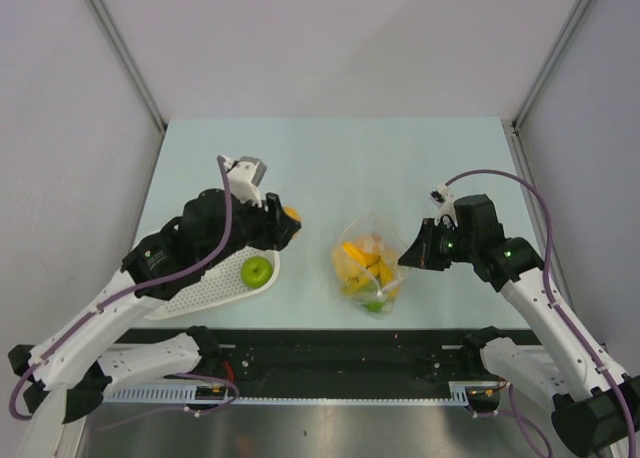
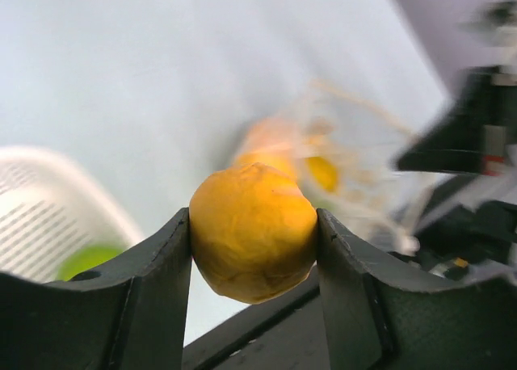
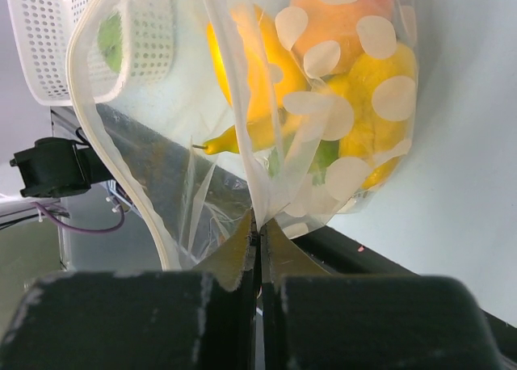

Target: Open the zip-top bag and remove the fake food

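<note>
Orange piece (image 2: 253, 231) in your left gripper (image 2: 253, 245): is that 1 out of the bag? — desk

Out and clear of it. My left jaws are clamped on it from both sides, holding it over the table (image 1: 400, 168) near the far end of the white basket (image 1: 190, 298), well apart from the zip-top bag (image 1: 372, 236) — arm

And the right gripper (image 3: 260, 239)? — desk

Shut tight on a fold of the bag's clear film. The pouch lies on the table between my 2 arms, and from my right wrist its zip edge curves away in a wide loop, so I judge the mouth open — arm

How far along, then? — desk

Roughly midway, by my reckoning. Bag opened; 1 green apple (image 1: 256, 270) lies in the basket; 1 orange piece is in my grip, not yet set down. The rest of the fake food (image 3: 355, 119) sits inside the bag: a yellow banana (image 3: 242, 136), more yellow and orange pieces, something green. I cannot count them through the crinkled plastic. All of it has yet to come out — arm
</note>
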`<state>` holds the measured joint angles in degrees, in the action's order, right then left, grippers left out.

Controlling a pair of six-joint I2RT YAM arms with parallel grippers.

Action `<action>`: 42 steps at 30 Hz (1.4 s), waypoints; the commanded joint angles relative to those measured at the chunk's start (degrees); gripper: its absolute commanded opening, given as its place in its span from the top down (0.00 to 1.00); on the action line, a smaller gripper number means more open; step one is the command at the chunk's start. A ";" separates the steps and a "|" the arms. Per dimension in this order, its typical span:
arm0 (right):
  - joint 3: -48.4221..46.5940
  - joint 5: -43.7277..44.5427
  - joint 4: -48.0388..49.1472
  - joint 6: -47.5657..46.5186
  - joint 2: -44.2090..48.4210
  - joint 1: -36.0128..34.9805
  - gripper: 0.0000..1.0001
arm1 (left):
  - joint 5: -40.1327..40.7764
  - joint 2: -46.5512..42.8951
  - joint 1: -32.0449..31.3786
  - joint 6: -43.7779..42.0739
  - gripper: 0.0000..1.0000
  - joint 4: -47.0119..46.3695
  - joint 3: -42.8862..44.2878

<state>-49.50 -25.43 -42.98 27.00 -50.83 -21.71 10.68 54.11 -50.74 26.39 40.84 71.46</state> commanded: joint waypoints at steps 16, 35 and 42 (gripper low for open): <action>-3.15 -0.50 -3.34 -3.45 -0.93 0.36 1.00 | 11.13 11.44 28.22 2.61 0.73 -11.55 -22.95; -6.14 -2.34 -3.78 -6.70 -6.13 2.29 1.00 | 2.15 30.28 31.58 2.62 0.12 -17.64 -20.05; -4.91 -2.61 -2.46 -4.51 -3.75 2.38 1.00 | 1.28 21.15 31.32 3.22 0.01 -12.63 -20.57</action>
<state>-54.17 -27.14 -46.89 21.34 -56.75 -19.64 13.06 83.33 -19.35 29.47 26.02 50.43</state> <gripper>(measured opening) 0.010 0.986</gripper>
